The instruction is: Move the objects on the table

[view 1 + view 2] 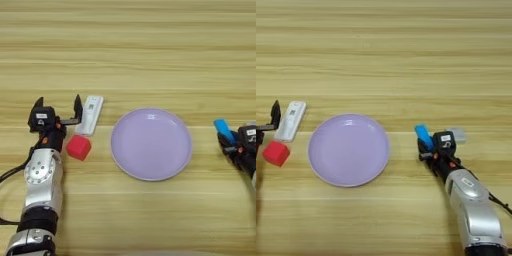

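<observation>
We record the blue bar [424, 136] in the right gripper [426, 146], whose black fingers are closed on the bar's lower end; it sits to the right of the lilac plate [349, 149], near it but apart. The bar's long axis runs diagonally, its free end pointing up and toward the plate side. Just right of that gripper lies a small pale grey piece [457, 135] on the table [150, 50]. The red cube [78, 147] rests on the wood left of the plate, just beside the left arm. The left gripper [58, 109] stands above the cube with its two fingers spread wide apart, holding nothing. A white flat stick [90, 114] lies just right of it, long axis near vertical, tilted slightly right.
</observation>
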Action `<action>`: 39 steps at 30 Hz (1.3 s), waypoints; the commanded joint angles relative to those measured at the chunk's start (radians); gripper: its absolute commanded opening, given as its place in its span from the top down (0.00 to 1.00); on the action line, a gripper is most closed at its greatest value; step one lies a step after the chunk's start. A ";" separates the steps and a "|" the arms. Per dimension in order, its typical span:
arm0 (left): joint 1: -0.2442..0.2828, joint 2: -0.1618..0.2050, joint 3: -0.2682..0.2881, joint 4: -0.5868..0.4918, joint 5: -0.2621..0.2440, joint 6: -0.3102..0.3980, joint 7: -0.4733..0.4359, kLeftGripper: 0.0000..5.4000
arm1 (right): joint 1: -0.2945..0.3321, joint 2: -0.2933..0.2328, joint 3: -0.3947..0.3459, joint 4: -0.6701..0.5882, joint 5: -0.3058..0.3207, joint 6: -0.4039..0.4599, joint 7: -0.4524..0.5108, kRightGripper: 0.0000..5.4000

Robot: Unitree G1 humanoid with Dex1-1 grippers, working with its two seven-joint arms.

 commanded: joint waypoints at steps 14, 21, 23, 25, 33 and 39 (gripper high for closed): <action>0.005 0.002 -0.002 -0.005 0.004 0.012 0.001 0.00 | 0.041 -0.002 0.006 -0.120 -0.017 0.057 -0.034 0.74; 0.004 0.004 0.000 -0.003 0.003 0.013 -0.001 0.00 | 0.060 0.013 0.048 -0.306 -0.014 0.109 -0.045 0.74; 0.004 0.004 0.000 -0.003 0.003 0.013 -0.001 0.00 | 0.059 0.020 0.067 -0.348 -0.016 0.123 -0.049 0.74; 0.004 0.005 0.000 -0.003 0.002 0.013 -0.002 0.00 | 0.057 0.026 0.089 -0.379 -0.020 0.138 -0.052 0.74; 0.002 0.007 0.001 0.003 0.002 0.012 -0.004 0.00 | 0.013 0.073 0.205 -0.460 -0.043 0.191 -0.067 0.74; -0.001 0.007 0.002 0.006 0.002 0.012 -0.004 0.00 | 0.002 0.103 0.298 -0.424 -0.076 0.195 -0.070 0.74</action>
